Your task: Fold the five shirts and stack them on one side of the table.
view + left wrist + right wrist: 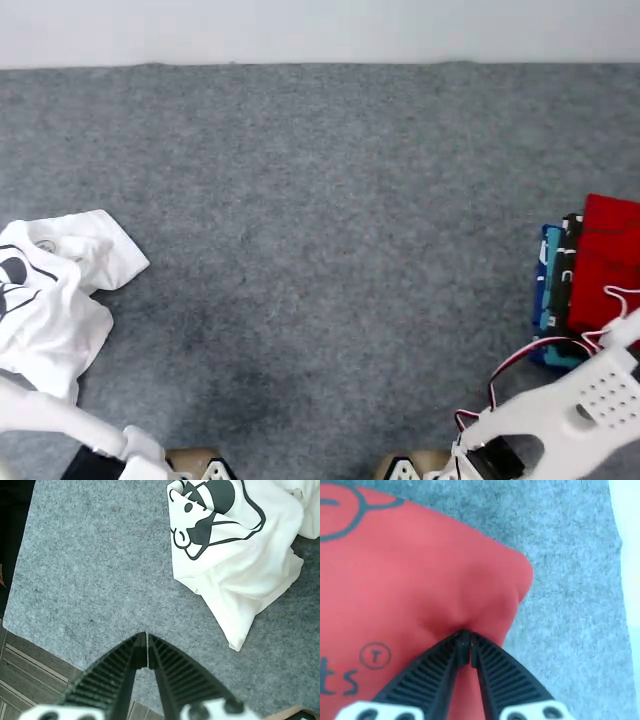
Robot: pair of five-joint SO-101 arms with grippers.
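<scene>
A crumpled white shirt (pixel 50 300) with a black print lies at the table's left side. My left gripper (pixel 147 642) hangs shut over bare grey mat (pixel 90 580), a short way from the white shirt (pixel 240 565) and close to the mat's edge. At the right side a folded red shirt (pixel 605 260) tops a stack of folded dark and teal shirts (pixel 553 290). My right gripper (pixel 465 642) is shut with its tips in the red shirt (pixel 410 580), whose fabric puckers around them, close to one corner.
The grey mat (pixel 330 220) covers the table up to a white wall at the back. A wooden floor (pixel 25 670) shows past the mat's near edge. The left arm (pixel 60 420) and the right arm (pixel 590 400) sit at the front corners.
</scene>
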